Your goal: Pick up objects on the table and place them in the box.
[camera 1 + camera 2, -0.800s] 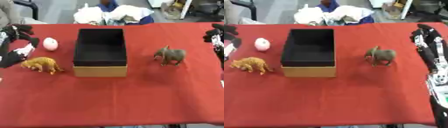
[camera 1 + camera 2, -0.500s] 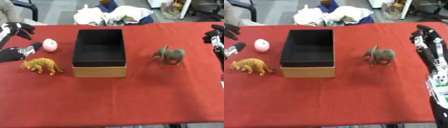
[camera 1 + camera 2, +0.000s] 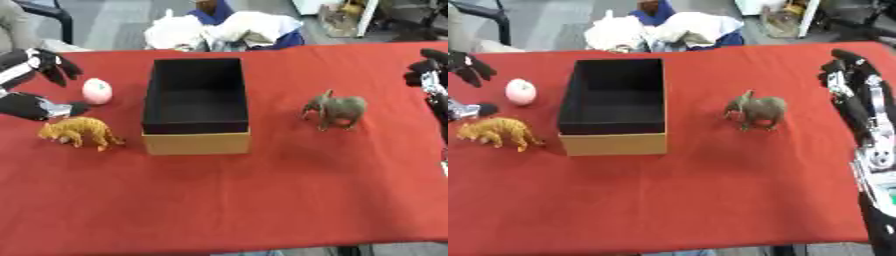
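- Red table [image 3: 227,200] under all, white bundles at far edge.
- Box [image 3: 196,105] at centre, empty.
- Left hand [image 3: 31,85] spread wide at left edge, holding nothing.
- Pink egg [image 3: 96,91] just right of it; tiger [image 3: 77,132] just below, lengthwise across table.
- Elephant [image 3: 756,109] right of box, nearer right hand [image 3: 852,90], fingers bent.

Box [image 3: 196,102] between tiger [image 3: 77,132] and elephant [image 3: 336,109]
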`<action>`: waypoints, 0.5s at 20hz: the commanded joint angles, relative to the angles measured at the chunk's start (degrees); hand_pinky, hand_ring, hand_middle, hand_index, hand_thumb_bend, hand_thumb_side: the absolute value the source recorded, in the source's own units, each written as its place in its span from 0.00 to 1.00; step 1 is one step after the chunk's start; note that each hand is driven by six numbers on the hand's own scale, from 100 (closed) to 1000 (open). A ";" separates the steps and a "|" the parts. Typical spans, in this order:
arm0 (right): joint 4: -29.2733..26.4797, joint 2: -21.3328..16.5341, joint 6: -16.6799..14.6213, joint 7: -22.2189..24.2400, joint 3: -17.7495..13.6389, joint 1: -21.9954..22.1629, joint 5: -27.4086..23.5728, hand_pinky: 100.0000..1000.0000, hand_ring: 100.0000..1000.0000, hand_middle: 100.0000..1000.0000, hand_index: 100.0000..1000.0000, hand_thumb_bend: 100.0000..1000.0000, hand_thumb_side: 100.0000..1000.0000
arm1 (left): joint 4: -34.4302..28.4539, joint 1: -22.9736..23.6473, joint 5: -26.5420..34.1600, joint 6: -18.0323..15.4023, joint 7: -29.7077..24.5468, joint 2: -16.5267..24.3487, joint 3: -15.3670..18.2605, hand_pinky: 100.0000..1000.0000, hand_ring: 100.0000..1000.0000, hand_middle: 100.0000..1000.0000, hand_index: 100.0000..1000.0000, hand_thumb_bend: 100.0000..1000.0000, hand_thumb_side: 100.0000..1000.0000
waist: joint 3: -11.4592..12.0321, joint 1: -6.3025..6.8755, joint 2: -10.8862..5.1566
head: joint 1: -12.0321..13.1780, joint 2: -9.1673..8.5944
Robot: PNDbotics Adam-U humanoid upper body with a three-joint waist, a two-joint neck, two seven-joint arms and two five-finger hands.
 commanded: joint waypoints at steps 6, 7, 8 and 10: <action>-0.47 -1.38 -0.24 0.34 -0.07 -0.54 -0.34 0.62 0.60 0.57 0.81 0.00 0.64 | 9.89 -5.12 -6.61 -3.30 -3.60 -0.84 -1.92 0.65 0.58 0.60 0.76 0.57 0.52 | -0.12 0.17 -0.81 | 0.07 0.32; -0.45 -1.37 -0.24 0.36 -0.06 -0.53 -0.35 0.62 0.60 0.57 0.81 0.00 0.64 | 11.07 -5.56 -7.45 -3.71 -3.68 -1.33 -1.92 0.65 0.58 0.60 0.76 0.58 0.52 | -0.10 0.16 -0.82 | 0.05 0.32; -0.43 -1.35 -0.24 0.39 -0.04 -0.50 -0.36 0.62 0.60 0.57 0.81 0.00 0.64 | 12.30 -6.03 -8.45 -4.11 -3.73 -1.91 -1.95 0.65 0.58 0.60 0.76 0.59 0.52 | -0.09 0.13 -0.82 | 0.03 0.32; -0.40 -1.32 -0.26 0.43 -0.04 -0.48 -0.39 0.62 0.60 0.57 0.81 0.00 0.64 | 14.59 -6.90 -10.65 -4.83 -3.59 -3.04 -1.91 0.65 0.58 0.60 0.76 0.60 0.52 | -0.06 0.05 -0.84 | 0.01 0.32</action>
